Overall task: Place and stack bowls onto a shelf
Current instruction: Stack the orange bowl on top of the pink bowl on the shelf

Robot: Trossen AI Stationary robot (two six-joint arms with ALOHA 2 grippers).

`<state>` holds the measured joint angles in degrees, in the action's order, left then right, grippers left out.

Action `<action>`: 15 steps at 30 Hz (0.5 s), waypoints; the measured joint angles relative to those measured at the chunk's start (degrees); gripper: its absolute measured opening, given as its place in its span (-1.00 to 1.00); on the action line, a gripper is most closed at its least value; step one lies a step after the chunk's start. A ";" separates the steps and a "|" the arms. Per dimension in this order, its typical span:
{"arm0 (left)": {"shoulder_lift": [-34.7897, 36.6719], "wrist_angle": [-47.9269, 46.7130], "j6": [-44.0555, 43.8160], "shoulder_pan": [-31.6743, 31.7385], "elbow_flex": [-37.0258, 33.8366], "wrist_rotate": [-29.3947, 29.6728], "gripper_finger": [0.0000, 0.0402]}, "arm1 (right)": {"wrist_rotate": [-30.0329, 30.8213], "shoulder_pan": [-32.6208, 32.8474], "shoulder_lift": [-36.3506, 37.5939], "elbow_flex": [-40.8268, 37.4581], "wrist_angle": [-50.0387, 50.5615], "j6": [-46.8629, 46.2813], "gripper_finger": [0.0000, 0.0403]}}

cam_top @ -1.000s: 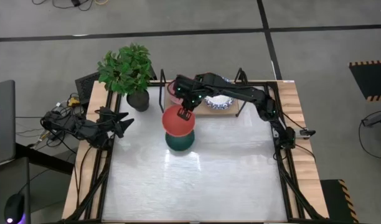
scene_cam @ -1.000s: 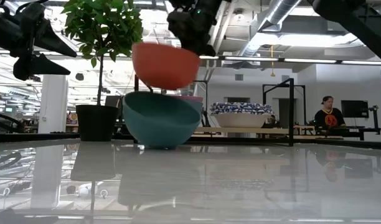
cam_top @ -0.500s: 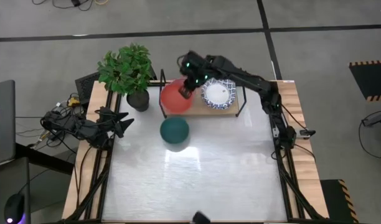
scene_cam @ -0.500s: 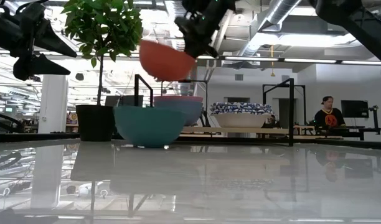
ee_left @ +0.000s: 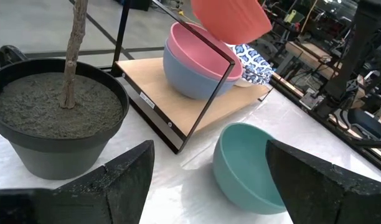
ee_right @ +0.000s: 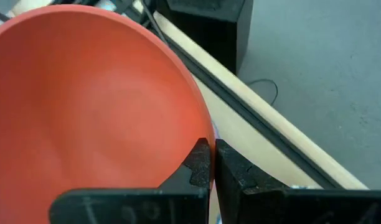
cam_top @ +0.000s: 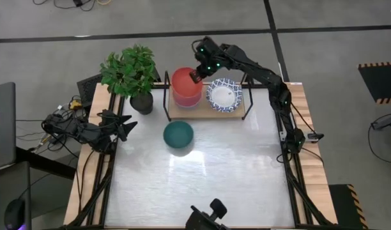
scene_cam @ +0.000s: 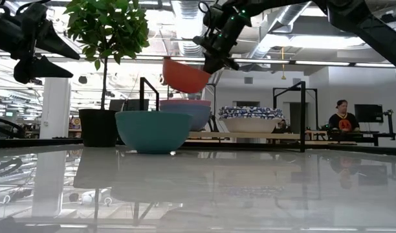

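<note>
Red bowl now over shelf stack, in right gripper jaws.

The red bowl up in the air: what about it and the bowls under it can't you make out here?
- High view: the red bowl covers the pink and blue stack on the shelf.
- Low view: the teal bowl hides part of that stack.
- Right wrist view: the right gripper pinches the rim; the bowl blocks everything below.

Robotics lab, exposed ceiling ducts, concrete floor, laptop
</note>
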<state>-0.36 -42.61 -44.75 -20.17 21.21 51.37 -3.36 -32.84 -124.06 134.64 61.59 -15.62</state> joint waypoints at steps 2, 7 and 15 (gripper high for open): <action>0.00 0.00 0.02 -0.02 0.00 0.00 0.46 | 0.00 0.02 0.01 -0.23 0.68 0.02 -0.87; 0.00 0.00 -0.01 -0.02 0.00 0.00 0.46 | 0.02 0.07 0.00 -4.21 -0.83 0.03 -0.87; 0.00 0.00 -0.04 -0.02 0.00 0.02 0.46 | 0.03 -0.34 -0.01 -8.72 -3.33 0.10 -0.87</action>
<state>-0.36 -42.61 -44.80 -20.18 21.21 51.40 -3.32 -33.18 -124.07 125.92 58.26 -15.52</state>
